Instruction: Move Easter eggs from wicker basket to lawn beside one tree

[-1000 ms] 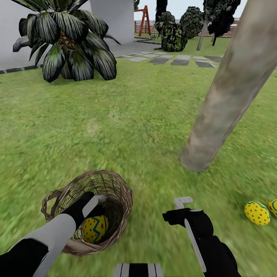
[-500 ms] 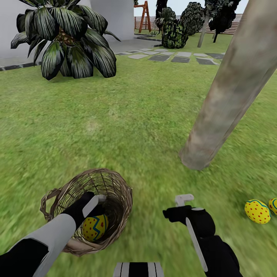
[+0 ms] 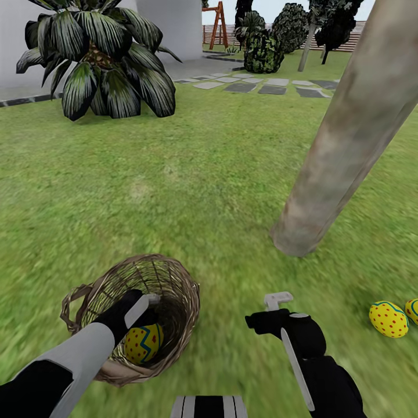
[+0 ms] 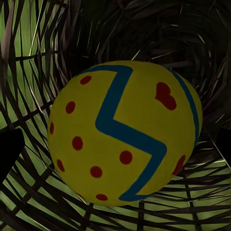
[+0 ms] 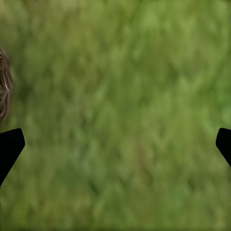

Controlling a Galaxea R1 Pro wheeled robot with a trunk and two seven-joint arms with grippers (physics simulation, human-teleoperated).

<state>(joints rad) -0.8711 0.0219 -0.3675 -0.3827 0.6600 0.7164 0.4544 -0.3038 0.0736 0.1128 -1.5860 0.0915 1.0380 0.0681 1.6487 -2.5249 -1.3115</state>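
Head view takes in the lawn (image 3: 191,174) spreading across nearly the whole picture, with a white house wall (image 3: 168,23) and a brown fence (image 3: 220,36) at the far edge. Next in bulk comes the tree (image 3: 342,139), its bare grey-brown trunk leaning across the right side and meeting the grass ahead of the right arm. A dark, broad-leaved palm (image 3: 98,58) stands far off to the left, grey stepping stones (image 3: 261,87) run behind it, and dark bushes (image 3: 264,52) rise beyond. Nearer, the wicker basket (image 3: 174,278) sits on the grass at lower left, well apart from the trunk. The left gripper (image 3: 152,310) reaches down inside it, just above one Easter egg (image 3: 142,343); in the left wrist view that egg (image 4: 122,132) lies between dark finger tips showing at both edges, so the fingers seem spread with nothing clamped. The right gripper (image 3: 277,307) hovers over bare grass, its fingers wide apart. Two more eggs (image 3: 388,319) lie on the grass right of the trunk's foot.
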